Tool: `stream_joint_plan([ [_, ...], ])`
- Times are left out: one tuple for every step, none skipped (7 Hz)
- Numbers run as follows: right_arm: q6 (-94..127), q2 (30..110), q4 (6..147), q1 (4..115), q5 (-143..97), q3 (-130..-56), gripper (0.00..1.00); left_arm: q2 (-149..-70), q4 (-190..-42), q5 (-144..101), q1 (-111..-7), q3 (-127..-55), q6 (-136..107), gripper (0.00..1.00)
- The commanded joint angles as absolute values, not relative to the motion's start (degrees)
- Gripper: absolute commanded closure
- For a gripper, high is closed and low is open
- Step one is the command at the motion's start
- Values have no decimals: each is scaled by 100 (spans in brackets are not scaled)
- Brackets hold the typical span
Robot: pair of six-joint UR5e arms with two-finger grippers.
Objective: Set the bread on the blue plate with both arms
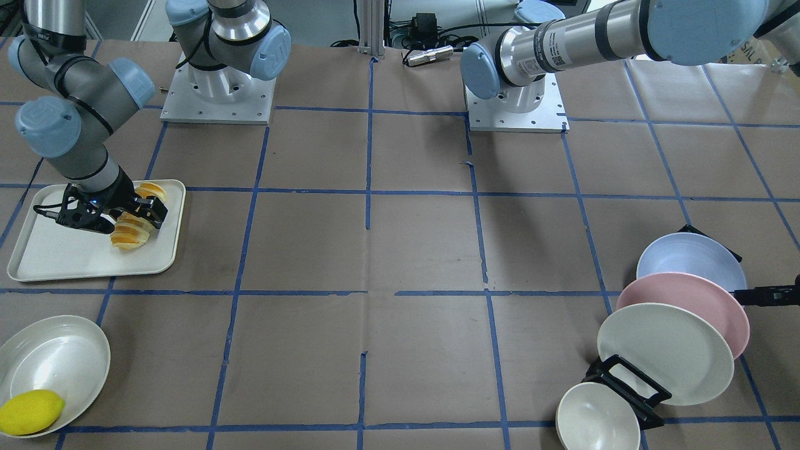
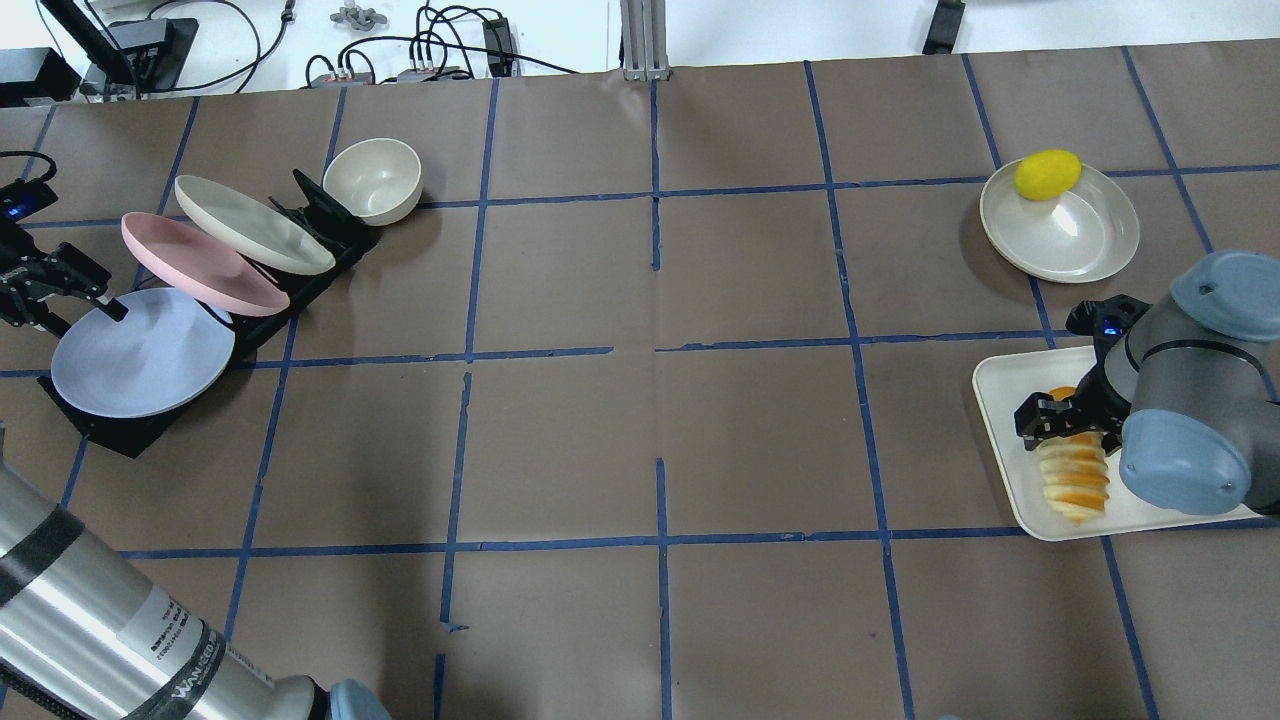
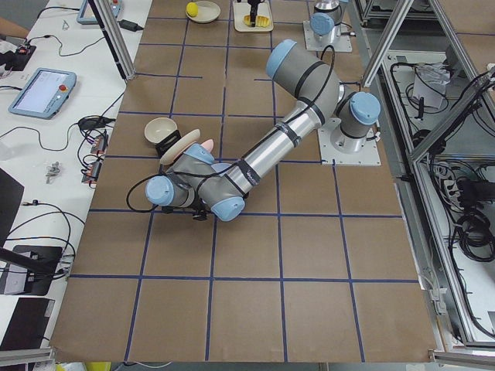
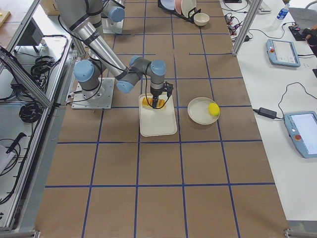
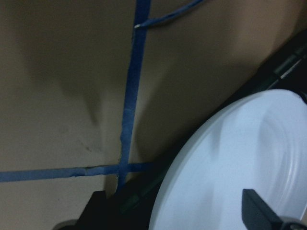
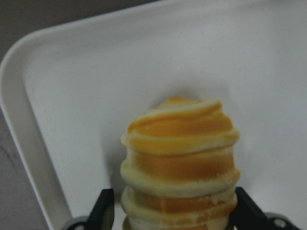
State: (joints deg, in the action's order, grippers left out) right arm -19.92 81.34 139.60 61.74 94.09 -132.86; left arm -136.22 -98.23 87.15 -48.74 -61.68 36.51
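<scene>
- Brown-papered table (image 2: 650, 420) gridded in blue tape; cables (image 2: 440, 45) on the white bench beyond.
- Bread (image 1: 131, 232) flat on white tray (image 1: 37, 256), right gripper (image 1: 134, 220) astride it; clamped or loose, cannot tell.
- Left gripper (image 2: 85, 318) spread wide across blue plate (image 2: 140, 355) rim, in black rack (image 2: 335, 235).

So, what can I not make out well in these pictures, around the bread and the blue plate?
Right gripper: whether its fingers press the bread; the right wrist view's bottom edge cuts them off.
Left gripper: the front-facing view's right edge cuts it off; in the left view the left arm hides it.
Blue plate: in the front-facing view the pink plate covers its lower part.
</scene>
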Motion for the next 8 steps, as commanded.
stream_joint_plan([
  [-2214,8174,13825,6170,9474,-13298,85,-13641,-10123,8876,-4896,-6135,3735,49],
  [-2276,8209,13816,6170,9475,-13307,97,-13649,-10151,8903,-4896,-6117,3735,61],
  [-2285,8287,13808,6170,9466,-13315,97,-13649,-10151,8903,-4896,-6091,3735,72],
  [-2337,8480,13607,6170,9466,-13237,97,-13641,-10247,8903,-4887,-6082,3753,77],
  [-2434,8943,13144,6170,9457,-13141,98,-13580,-10352,8912,-4895,-6065,3744,78],
  [-2452,9313,12522,6170,9431,-12835,98,-13483,-10449,8912,-4896,-6064,3744,78],
  [-2452,9464,11785,6187,9413,-12214,98,-13422,-10485,8912,-4878,-6064,3753,84],
  [-2461,9414,11221,6231,9404,-11425,97,-13377,-10668,8912,-4878,-6064,3744,94],
])
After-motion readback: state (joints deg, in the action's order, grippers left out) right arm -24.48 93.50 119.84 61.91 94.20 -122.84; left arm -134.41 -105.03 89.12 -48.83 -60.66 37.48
